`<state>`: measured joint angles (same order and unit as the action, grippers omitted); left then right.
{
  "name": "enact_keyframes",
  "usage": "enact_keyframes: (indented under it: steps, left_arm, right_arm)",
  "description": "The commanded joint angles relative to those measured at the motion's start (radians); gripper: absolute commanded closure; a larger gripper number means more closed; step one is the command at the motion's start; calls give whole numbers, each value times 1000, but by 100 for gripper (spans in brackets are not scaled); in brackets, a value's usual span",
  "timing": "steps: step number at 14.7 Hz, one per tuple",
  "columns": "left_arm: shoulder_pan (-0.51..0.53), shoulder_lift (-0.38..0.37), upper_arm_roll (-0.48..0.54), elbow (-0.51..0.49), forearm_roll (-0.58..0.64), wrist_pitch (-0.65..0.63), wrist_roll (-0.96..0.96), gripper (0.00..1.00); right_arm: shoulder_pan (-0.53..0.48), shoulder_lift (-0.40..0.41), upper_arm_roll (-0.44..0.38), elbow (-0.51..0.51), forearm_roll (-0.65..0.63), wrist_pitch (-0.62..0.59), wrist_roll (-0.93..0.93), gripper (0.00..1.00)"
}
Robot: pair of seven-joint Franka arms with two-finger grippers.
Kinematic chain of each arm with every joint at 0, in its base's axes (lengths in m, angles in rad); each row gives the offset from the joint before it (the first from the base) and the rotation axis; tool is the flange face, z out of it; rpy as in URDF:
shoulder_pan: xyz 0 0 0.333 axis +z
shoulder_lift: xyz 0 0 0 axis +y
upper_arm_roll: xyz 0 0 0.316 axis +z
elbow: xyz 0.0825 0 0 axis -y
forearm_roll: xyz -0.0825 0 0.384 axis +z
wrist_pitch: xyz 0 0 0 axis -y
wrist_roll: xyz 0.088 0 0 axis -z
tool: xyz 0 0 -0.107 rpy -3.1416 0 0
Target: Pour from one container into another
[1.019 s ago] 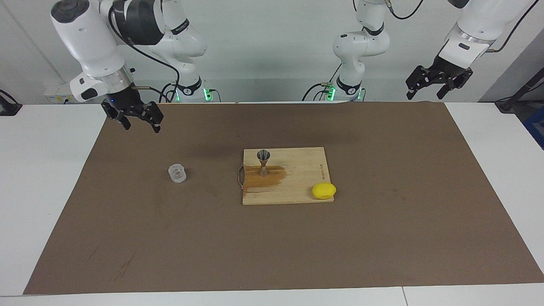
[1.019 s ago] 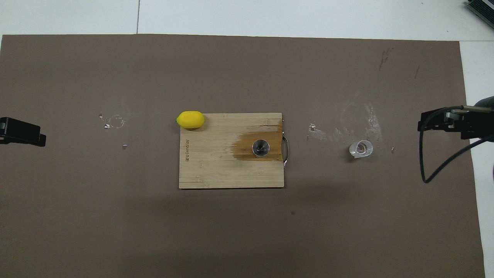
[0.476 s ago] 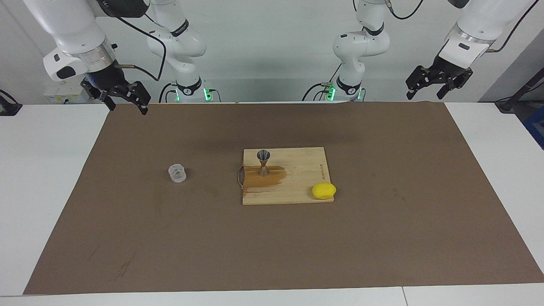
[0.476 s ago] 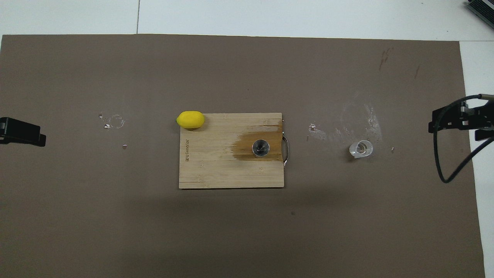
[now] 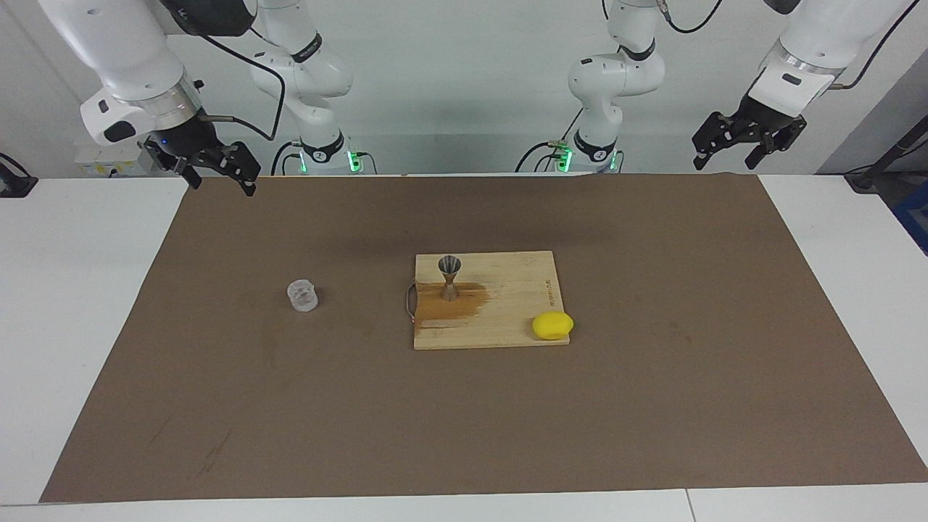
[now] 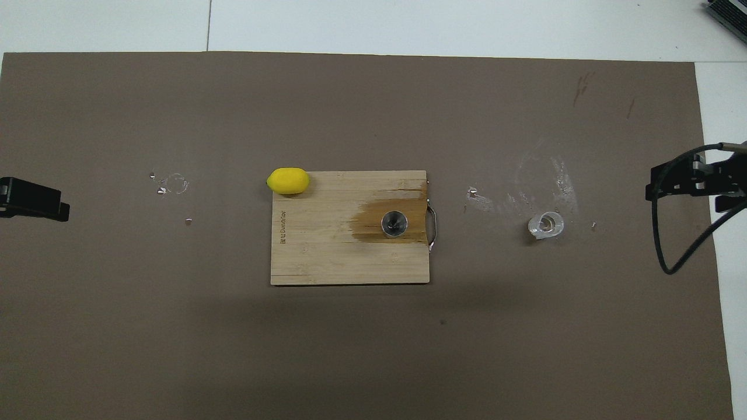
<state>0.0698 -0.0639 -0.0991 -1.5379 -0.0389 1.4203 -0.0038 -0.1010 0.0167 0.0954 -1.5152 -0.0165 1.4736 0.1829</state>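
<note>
Here, line by line:

Glass cup (image 5: 303,296): a small clear cup with thick walls, upright on the brown mat (image 5: 217,377), left of centre in the facing view and right of centre in the overhead view (image 6: 546,226). It stands well apart from the board, toward the right arm's end of the table, and nothing touches it.

Jigger (image 5: 449,278): a grey metal hourglass shape, upright on the wooden cutting board (image 5: 522,290), near the board's handle edge. From overhead (image 6: 394,223) its round mouth faces up.

Wet patch (image 5: 453,308): a darker brown stain on the board around the jigger's foot, spreading toward the handle edge.

Lemon (image 5: 552,325): yellow, at the board's corner, lower right of the board in the facing view.

Marks on the mat: pale smears and specks (image 6: 545,181) just above the cup in the overhead view.

Right gripper (image 5: 214,174): raised in the upper left of the facing view, over the mat's corner, fingers spread apart and holding nothing.

Left gripper (image 5: 747,145): raised in the upper right of the facing view, over the table's edge by the mat's corner, fingers released and empty; this arm waits.
</note>
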Motion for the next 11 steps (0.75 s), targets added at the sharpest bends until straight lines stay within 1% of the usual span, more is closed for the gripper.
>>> enact_keyframes:
  steps: [1,8,11]
  left_arm:
    - [-1,-28,4,-30,-9,-1,8,0]
    - [-1,-28,4,-30,-9,-1,8,0]
    - [-1,-28,4,-30,-9,-3,8,0]
  right_arm:
    - [6,-12,7,-16,-40,16,-43,0]
    - [9,-20,20,-31,-33,-3,-31,0]
    - [14,-38,18,-66,-33,-4,-30,0]
